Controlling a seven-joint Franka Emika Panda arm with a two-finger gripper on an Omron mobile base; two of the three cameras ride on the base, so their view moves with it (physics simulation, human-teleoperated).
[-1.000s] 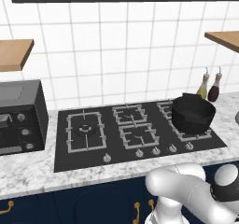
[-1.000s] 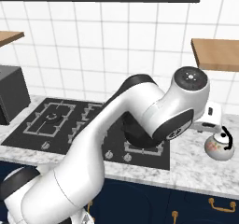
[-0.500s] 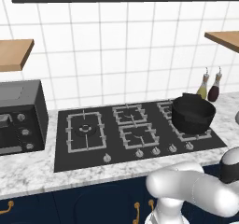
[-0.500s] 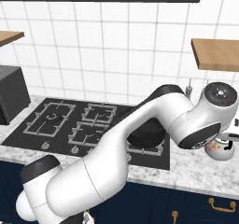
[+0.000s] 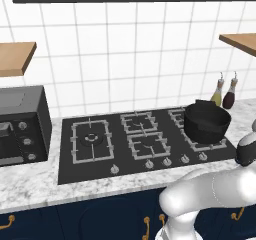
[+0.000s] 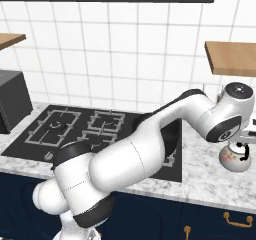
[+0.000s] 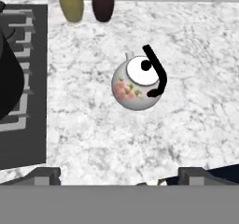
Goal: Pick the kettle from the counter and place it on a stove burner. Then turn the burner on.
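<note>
White and faintly flowered, the kettle [image 7: 138, 84] sits upright on the speckled counter [image 7: 196, 120], to the right of the stove [image 7: 28, 120], with its black handle [image 7: 156, 71] arched over the lid. Two bottles [image 7: 86, 1] stand behind it by the wall. The gripper [image 7: 119, 174] hangs above, jaws spread wide and empty. A black pot [image 5: 206, 121] rests on the right-hand burner.

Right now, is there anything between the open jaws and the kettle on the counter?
Nothing visible. In the hand view the kettle stands alone on bare counter straight ahead of the gripper, whose jaws are open. The two bottles and the black pot stand off to the side, clear of that path.
</note>
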